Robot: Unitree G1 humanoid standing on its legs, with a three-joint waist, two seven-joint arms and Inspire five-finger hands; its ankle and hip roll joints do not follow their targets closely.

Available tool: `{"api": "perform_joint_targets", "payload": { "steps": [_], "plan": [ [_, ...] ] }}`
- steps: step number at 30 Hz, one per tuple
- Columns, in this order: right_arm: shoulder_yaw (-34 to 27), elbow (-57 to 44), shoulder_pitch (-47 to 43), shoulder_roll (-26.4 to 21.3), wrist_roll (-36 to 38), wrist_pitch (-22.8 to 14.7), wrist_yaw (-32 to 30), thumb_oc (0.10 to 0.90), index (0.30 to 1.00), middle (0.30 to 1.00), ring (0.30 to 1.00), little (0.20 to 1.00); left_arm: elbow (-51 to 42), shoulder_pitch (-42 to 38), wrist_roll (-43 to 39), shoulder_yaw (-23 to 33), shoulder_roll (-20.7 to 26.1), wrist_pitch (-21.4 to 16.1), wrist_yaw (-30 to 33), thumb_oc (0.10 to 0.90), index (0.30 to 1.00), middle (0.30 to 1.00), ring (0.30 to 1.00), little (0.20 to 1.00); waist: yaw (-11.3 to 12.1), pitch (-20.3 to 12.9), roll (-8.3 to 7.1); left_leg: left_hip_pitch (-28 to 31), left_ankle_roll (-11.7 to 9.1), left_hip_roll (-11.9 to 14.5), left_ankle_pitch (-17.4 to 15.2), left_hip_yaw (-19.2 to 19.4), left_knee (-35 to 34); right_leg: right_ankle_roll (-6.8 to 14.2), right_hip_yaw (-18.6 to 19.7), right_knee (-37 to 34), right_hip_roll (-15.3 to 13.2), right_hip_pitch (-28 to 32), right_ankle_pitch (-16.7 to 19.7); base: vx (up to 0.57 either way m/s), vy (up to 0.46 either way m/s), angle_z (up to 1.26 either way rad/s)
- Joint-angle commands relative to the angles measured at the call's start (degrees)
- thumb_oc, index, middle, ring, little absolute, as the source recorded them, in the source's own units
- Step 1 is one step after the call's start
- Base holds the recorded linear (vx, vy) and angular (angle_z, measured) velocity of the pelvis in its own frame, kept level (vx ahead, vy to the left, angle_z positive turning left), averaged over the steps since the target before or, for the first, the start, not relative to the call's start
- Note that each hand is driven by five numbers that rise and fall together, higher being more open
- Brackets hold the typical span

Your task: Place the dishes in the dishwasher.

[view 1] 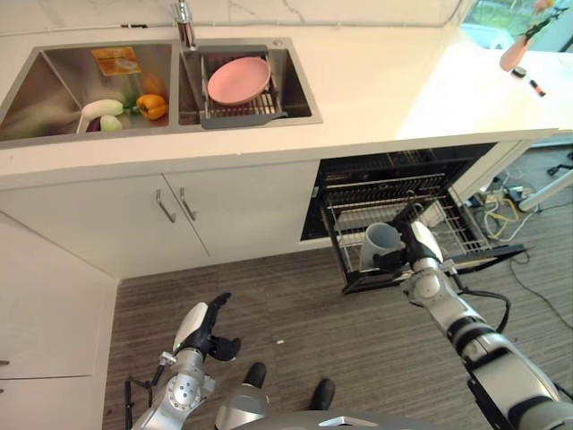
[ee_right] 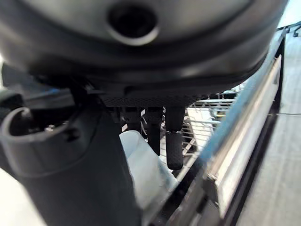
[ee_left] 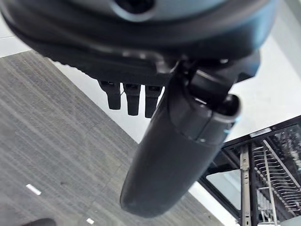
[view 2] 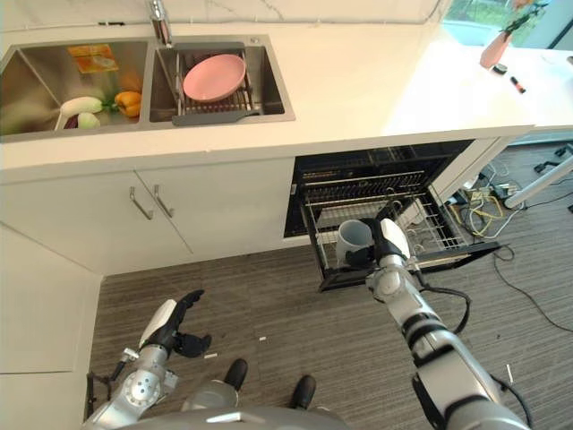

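A pale grey mug (view 1: 380,242) stands tilted at the front left corner of the pulled-out dishwasher rack (view 1: 458,229). My right hand (view 1: 417,247) reaches over the rack's front edge and is curled round the mug, dark fingers along its side. In the right wrist view the mug (ee_right: 146,170) lies between the thumb and the fingers (ee_right: 174,149). A pink plate (view 1: 238,79) leans in the drying rack in the right sink basin. My left hand (view 1: 206,329) hangs low over the floor, away from the counter, with relaxed fingers and nothing in it.
The open dishwasher (view 2: 358,179) sits under the white counter (view 1: 376,85), right of two cabinet doors (view 1: 170,204). The left sink basin holds an orange pepper (view 1: 151,106) and a white vegetable (view 1: 101,108). A tap (view 1: 185,21) stands behind the sink. Cables lie on the floor at right.
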Motion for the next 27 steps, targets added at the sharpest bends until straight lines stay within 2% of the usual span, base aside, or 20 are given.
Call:
{"api": "perform_joint_targets", "payload": {
  "steps": [1,6,12,13,14,20,27],
  "plan": [
    [0.7,1.2,-6.1,-4.5,-3.3,-0.5,-3.4,0.4,0.3,0.3,0.3,0.3,-1.6,-3.8,-2.1,-1.7,1.0,-4.1,2.0,0.8,0.9,0.9,0.9,0.9,1.6,-1.0,-0.35,-2.7,-3.0,1.0,0.5,2.6,-0.2,4.7,-1.1,1.2,-2.2,3.8,-5.4,0.02,-0.02,0.26],
    [-0.1,6.0,-8.5,-3.8,-1.9,-0.5,-4.3,0.4,0.3,0.3,0.3,0.3,-0.3,-4.9,-2.9,-2.3,0.9,-4.2,3.0,0.8,0.9,0.9,0.9,0.9,2.4,0.2,0.31,-5.0,-3.2,0.6,1.1,1.4,0.0,4.5,-2.1,1.2,-2.4,2.3,-5.4,-0.01,-0.007,0.19],
    [-1.0,7.3,-9.8,-3.3,0.4,-0.8,-4.2,0.4,0.3,0.3,0.3,0.3,1.4,-5.7,-3.9,-2.4,-0.1,-4.3,4.3,0.8,0.9,0.9,0.9,0.9,3.2,1.1,0.49,-5.9,-3.2,0.2,1.1,0.6,0.3,4.3,-2.8,1.2,-2.5,1.9,-5.8,0.02,-0.016,0.13],
    [-1.0,7.7,-10.1,-3.3,0.7,-0.9,-4.0,0.687,0.731,0.731,0.731,0.731,1.6,-6.1,-4.0,-2.6,-0.3,-4.3,4.4,0.8,0.9,0.9,0.9,0.9,3.3,1.0,0.35,-6.0,-3.1,0.1,1.3,0.4,0.2,4.4,-3.0,1.2,-2.5,1.9,-5.8,0.03,-0.01,0.06],
    [-1.0,8.4,-10.1,-2.8,0.7,-0.9,-4.1,0.8,0.9,0.9,0.9,0.9,2.0,-6.4,-4.0,-3.0,-0.5,-4.3,4.4,0.8,0.9,0.9,0.9,0.9,3.4,1.0,0.28,-5.9,-3.1,0.0,1.2,0.2,0.2,4.4,-3.1,1.2,-2.5,2.0,-5.9,0.05,-0.022,0.04],
    [-0.3,9.7,-11.8,-3.0,0.3,-0.6,-4.3,0.8,0.9,0.9,0.9,0.9,3.2,-7.2,-3.9,-3.6,-0.6,-4.3,5.0,0.8,0.9,0.9,0.9,0.9,3.7,0.6,-0.63,-4.8,-3.0,0.2,0.5,0.3,0.2,4.3,-2.8,1.2,-2.4,3.1,-6.5,0.01,-0.007,0.01],
    [-1.7,8.2,-10.3,-3.6,1.6,-0.9,-3.9,0.8,0.9,0.9,0.9,0.9,8.6,-7.1,-3.1,-3.6,-1.3,-2.9,4.2,0.8,0.9,0.9,0.9,0.9,2.3,-0.7,-1.63,-3.0,-3.1,0.6,0.3,1.3,-0.2,4.4,-2.0,1.2,-2.3,4.1,-6.3,0.0,0.005,-0.02]
  ]
}}
